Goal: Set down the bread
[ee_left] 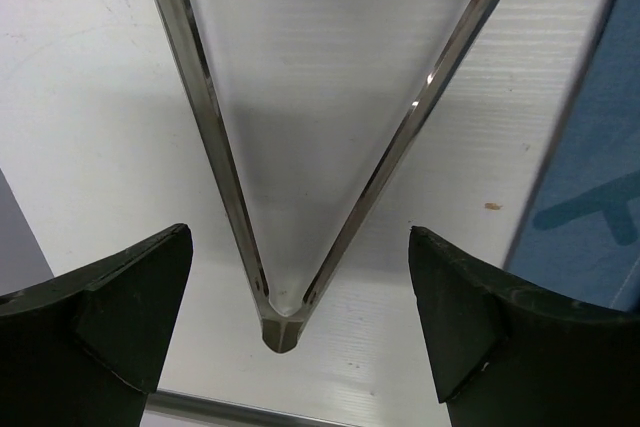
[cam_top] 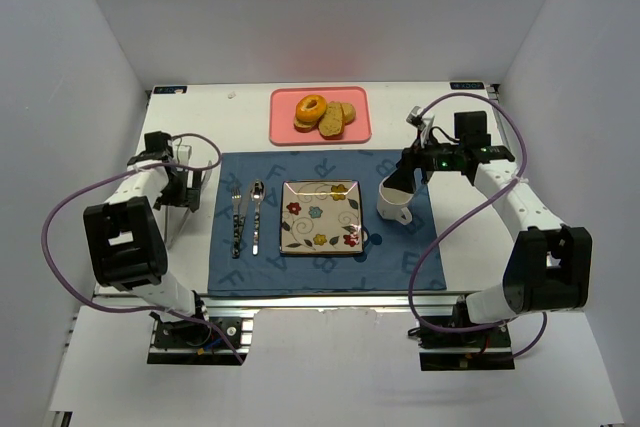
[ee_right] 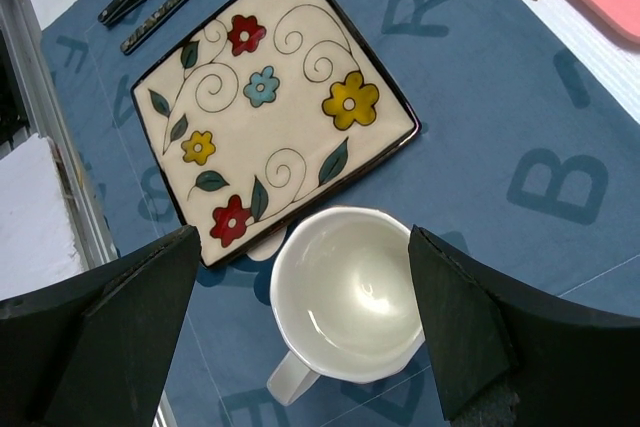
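A: Whereabouts of the bread?

B: Golden-orange ring-shaped bun with a glossy crust (cam_top: 311,108), lying on the pink rectangular tray (cam_top: 285,132) at the far side of the white worktop (cam_top: 240,112). Touching a paler tan oval slice (cam_top: 333,121) on the right. Well apart from both arms.

A: State of the jaws?

B: Left jaws spread wide, straddling the joined end of a pair of open metal tongs without touching, off the left edge of the blue placemat (cam_top: 400,257). Right jaws also spread, hanging over a white handled cup (ee_right: 350,292) just beside the square cream plate painted with flowers (cam_top: 320,202). Nothing clamped.

A: Handling?

B: Probably light and somewhat soft, so likely to dent under a hard squeeze. Glossy crust possibly a little slick.

A: Where to take hold?

B: Best across the ring from outside, on opposite sides of the crust, or with one finger through the small centre hole. Approach from the side away from the slice, to avoid nudging it. Gentle closing only.

A: Destination?

B: Presumably the flowered plate, bare at present. Only a guess from the place setting.
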Controlling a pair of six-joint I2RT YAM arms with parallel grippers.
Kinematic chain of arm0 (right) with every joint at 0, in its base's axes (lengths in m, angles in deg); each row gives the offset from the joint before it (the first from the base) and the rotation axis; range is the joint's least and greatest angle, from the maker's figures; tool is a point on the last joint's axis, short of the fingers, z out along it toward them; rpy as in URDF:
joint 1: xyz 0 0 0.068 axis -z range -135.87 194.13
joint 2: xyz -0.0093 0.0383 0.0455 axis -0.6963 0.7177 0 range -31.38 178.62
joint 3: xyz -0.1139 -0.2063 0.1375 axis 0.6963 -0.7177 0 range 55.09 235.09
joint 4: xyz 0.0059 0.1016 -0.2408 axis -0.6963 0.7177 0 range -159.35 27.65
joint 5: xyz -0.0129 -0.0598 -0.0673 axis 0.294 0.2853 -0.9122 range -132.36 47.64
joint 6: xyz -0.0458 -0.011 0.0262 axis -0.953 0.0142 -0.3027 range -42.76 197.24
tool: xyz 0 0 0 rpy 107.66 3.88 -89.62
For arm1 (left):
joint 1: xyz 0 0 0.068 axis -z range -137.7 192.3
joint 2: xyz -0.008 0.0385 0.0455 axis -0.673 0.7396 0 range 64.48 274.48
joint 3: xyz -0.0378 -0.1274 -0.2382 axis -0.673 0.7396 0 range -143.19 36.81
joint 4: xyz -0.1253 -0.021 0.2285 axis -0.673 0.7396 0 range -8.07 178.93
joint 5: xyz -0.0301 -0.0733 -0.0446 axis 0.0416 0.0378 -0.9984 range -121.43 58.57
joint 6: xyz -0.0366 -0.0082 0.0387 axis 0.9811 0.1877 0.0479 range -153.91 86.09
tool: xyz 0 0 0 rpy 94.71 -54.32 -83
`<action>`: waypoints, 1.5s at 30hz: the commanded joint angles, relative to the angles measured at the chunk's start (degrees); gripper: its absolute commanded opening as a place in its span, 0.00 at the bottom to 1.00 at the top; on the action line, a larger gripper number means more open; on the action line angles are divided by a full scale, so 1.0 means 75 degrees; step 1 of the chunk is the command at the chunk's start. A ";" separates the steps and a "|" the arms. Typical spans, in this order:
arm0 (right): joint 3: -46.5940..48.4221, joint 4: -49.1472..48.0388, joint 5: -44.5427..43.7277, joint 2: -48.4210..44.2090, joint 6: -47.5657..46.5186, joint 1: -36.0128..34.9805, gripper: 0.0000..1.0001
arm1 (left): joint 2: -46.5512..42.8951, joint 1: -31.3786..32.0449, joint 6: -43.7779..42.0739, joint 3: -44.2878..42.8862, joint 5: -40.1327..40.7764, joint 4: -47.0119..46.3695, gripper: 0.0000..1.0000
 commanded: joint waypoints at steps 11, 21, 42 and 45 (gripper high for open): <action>0.0701 0.0071 0.0093 0.0124 -0.0032 0.0029 0.89 | 0.0734 -0.0299 -0.0378 0.0093 -0.0550 -0.0554 0.98; 0.0607 0.0071 0.0023 -0.0064 0.0085 0.0029 0.89 | 0.0899 -0.0452 -0.0015 0.0422 -0.0680 -0.1034 0.79; 0.0373 -0.0046 0.0070 -0.0497 0.0202 0.0040 0.89 | 0.0862 -0.0557 0.3417 -0.1417 -0.2343 -0.0369 0.01; 0.0280 -0.0081 0.0082 -0.0579 0.0202 0.0029 0.89 | 0.0946 -0.0557 0.3455 -0.1769 -0.2577 -0.0016 0.16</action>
